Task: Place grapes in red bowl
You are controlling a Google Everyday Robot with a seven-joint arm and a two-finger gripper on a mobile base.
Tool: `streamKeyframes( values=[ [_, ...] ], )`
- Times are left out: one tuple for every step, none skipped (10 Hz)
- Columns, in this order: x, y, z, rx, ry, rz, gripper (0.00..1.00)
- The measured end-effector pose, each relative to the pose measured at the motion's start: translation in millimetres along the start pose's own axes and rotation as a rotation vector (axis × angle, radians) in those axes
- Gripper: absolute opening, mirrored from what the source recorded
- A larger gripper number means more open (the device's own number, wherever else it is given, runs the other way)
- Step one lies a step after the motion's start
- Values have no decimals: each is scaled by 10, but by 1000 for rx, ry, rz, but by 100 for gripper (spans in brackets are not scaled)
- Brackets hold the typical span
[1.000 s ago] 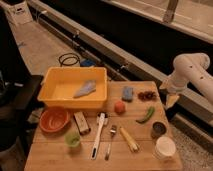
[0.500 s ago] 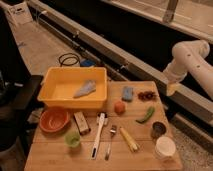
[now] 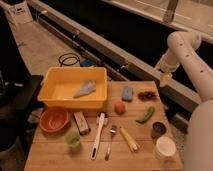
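The white arm (image 3: 192,55) fills the right side and is cut off by the right and bottom edges, so its base is hidden. Its gripper (image 3: 165,79) hangs in the air past the far right corner of the wooden surface (image 3: 55,156), above and to the right of the grapes and touching nothing. The jaws stand apart and hold nothing.

The yellow tub (image 3: 70,102) sits at the far left with a pale blue cloth (image 3: 85,89) lying inside. The red bowl (image 3: 44,119) stands just in front of the tub's left corner, and what it contains is hard to make out. The green cup (image 3: 73,139) is near the bowl, on its front right.

The grapes (image 3: 147,94) lie on the surface near its far right edge, just right of a small blue thing (image 3: 128,93) and well apart from the red bowl. The dark cluster is wider than deep, with its long axis running left to right along that edge. The stem end cannot be made out.
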Motion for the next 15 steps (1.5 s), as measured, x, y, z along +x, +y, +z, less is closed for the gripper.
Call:
streamKeyframes(
  values=[
    [49, 21, -4, 6, 7, 12, 72],
    [70, 39, 29, 25, 10, 27, 72],
    [60, 68, 79, 40, -4, 33, 72],
    [54, 145, 177, 54, -47, 39, 72],
    [39, 178, 237, 60, -63, 39, 72],
    [-29, 204, 346, 57, -76, 34, 72],
    [-112, 219, 503, 42, -85, 27, 72],
    [-131, 240, 615, 23, -93, 28, 72],
    [-163, 270, 744, -5, -103, 25, 72],
    [-213, 281, 853, -32, -115, 21, 72],
    [-286, 303, 995, -67, -124, 13, 72],
    [-323, 323, 1091, -89, -128, 9, 72],
    [-341, 341, 1170, -105, -132, 6, 72],
    [-349, 343, 1233, -117, -139, 6, 72],
    [-374, 323, 1290, -122, -154, 5, 72]
  ],
)
